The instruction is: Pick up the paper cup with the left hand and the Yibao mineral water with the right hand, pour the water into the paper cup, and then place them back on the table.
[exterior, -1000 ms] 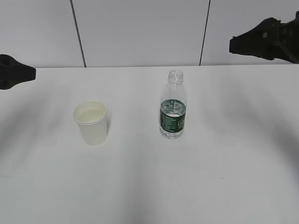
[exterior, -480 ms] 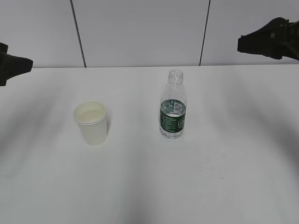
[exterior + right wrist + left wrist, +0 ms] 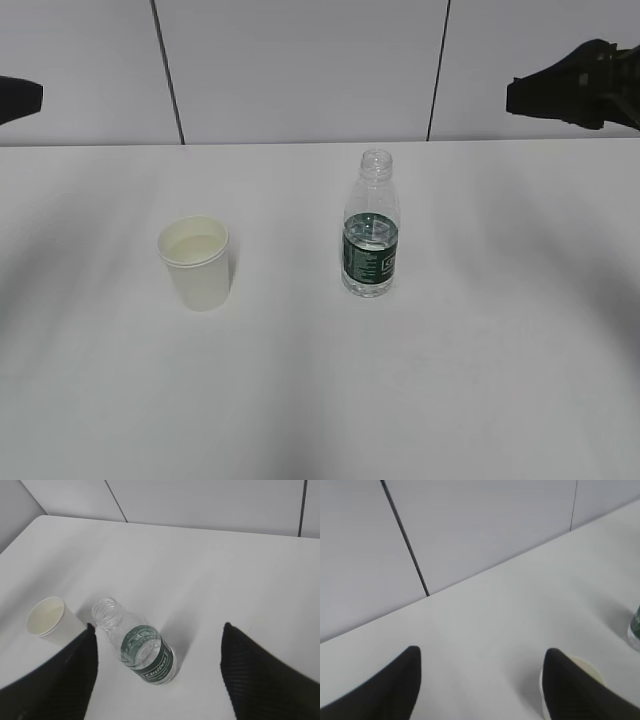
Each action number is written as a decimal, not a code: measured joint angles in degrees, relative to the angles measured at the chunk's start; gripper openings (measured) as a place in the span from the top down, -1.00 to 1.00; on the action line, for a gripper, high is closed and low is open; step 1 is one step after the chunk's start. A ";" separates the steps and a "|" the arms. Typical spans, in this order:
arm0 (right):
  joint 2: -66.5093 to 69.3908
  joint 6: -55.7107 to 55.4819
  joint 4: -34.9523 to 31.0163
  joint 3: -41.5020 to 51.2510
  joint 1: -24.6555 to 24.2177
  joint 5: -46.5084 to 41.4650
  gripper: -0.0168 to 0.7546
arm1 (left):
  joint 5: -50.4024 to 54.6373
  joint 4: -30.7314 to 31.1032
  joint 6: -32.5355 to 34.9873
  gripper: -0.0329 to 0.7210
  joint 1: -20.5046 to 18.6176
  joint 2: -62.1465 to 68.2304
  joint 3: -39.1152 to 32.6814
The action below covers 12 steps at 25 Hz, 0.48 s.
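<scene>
The white paper cup (image 3: 194, 262) stands upright on the table (image 3: 460, 380), left of centre. The capless Yibao mineral water (image 3: 371, 240), clear with a dark green label, stands upright to its right. Both are free of any grip. My left gripper (image 3: 15, 100) shows only at the far left edge, high and well away from the cup. In the left wrist view this gripper (image 3: 480, 652) is open, with the cup (image 3: 587, 664) partly behind its right finger. My right gripper (image 3: 540, 92) hovers high at the far right. In the right wrist view it (image 3: 159, 627) is open above the bottle (image 3: 147, 655), with the cup (image 3: 47, 620) to the left.
A grey panelled wall (image 3: 300, 70) with dark seams runs along the table's back edge. The bottle's base (image 3: 636, 627) shows at the right edge of the left wrist view.
My left gripper has risen and drawn back toward the left edge of the exterior view. The right gripper has shifted slightly to the right. Cup and bottle have not moved.
</scene>
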<state>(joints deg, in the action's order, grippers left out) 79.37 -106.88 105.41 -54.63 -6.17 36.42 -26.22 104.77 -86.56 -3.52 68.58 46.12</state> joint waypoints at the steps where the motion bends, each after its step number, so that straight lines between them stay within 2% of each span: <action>1: 0.00 0.16 0.00 0.00 0.00 0.29 -0.58 | -0.07 0.00 -1.52 -0.33 0.00 -0.67 0.00; 7: 0.00 0.36 0.00 0.00 0.00 2.20 -0.58 | -1.75 0.00 -10.02 -0.33 0.00 -4.85 -1.36; 12: 0.00 1.50 0.00 0.00 0.00 3.59 -0.58 | -1.75 0.00 -12.77 -0.33 0.00 -9.52 -6.10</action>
<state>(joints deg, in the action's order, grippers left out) 79.37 -105.38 105.41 -54.63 -6.17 40.01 -27.97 104.77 -99.33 -3.52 59.07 40.02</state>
